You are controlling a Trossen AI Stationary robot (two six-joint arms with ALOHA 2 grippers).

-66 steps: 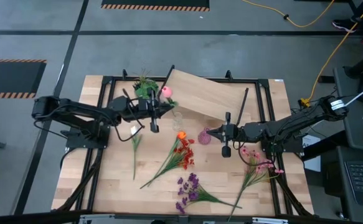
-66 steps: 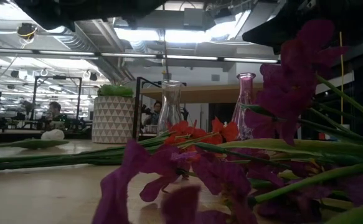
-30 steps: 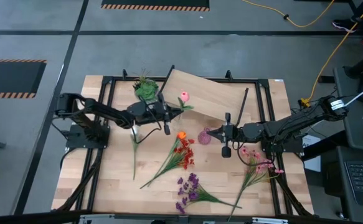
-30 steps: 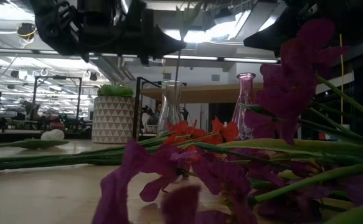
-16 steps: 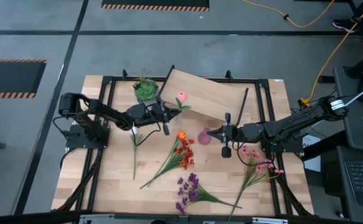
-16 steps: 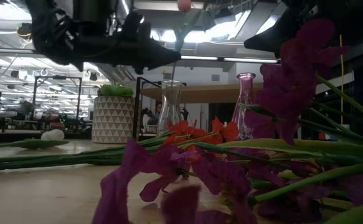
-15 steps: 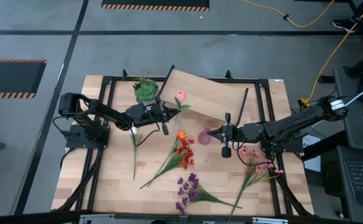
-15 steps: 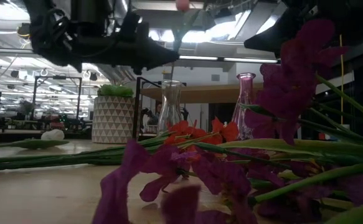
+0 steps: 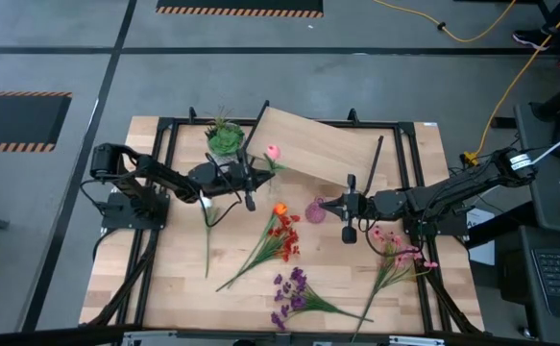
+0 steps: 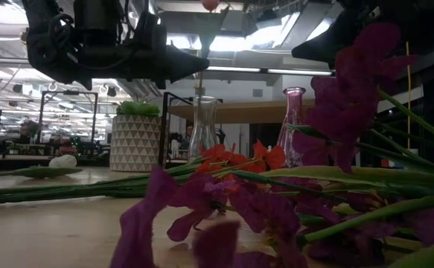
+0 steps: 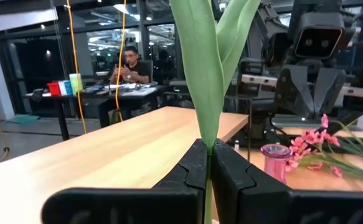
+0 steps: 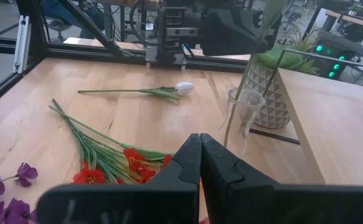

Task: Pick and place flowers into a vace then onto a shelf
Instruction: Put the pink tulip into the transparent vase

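My left gripper point(image 9: 260, 173) is shut on a pink-bloomed flower point(image 9: 272, 152) with long green leaves point(image 11: 201, 62) and holds it upright over the clear glass vase point(image 10: 204, 128). The stem's lower end point(image 12: 234, 121) is at that vase; whether it is inside, I cannot tell. My right gripper point(image 9: 329, 205) is shut and hangs beside the small pink vase point(image 9: 315, 210). The shelf point(image 9: 313, 149) lies slanted at the far side. A white flower point(image 12: 184, 87), the red-orange bunch point(image 9: 278, 235), the purple sprays point(image 9: 294, 288) and the pink cluster point(image 9: 395, 252) lie on the table. My left gripper pinches the flower's green stem point(image 11: 207, 163) between its two fingers, just below where the leaves spread. The fingers point(image 10: 190, 65) lie level, coming from the table's left, across the stem. The flower stands upright, bloom point(image 10: 211, 4) above the fingers, stem running down toward the clear vase's mouth.
A green plant in a white patterned pot point(image 10: 135, 141) stands at the far edge, left of the shelf. A black frame point(image 9: 395, 130) rims the tabletop. Bare wood shows at the near left point(image 9: 155, 279). People sit at desks point(image 11: 129, 62) in the room beyond.
My left gripper has carried the pink flower a little toward the table's middle and lowered it, so its bloom has come into the low view above the clear vase. The gripper has stayed shut on the stem. The right arm has kept still.
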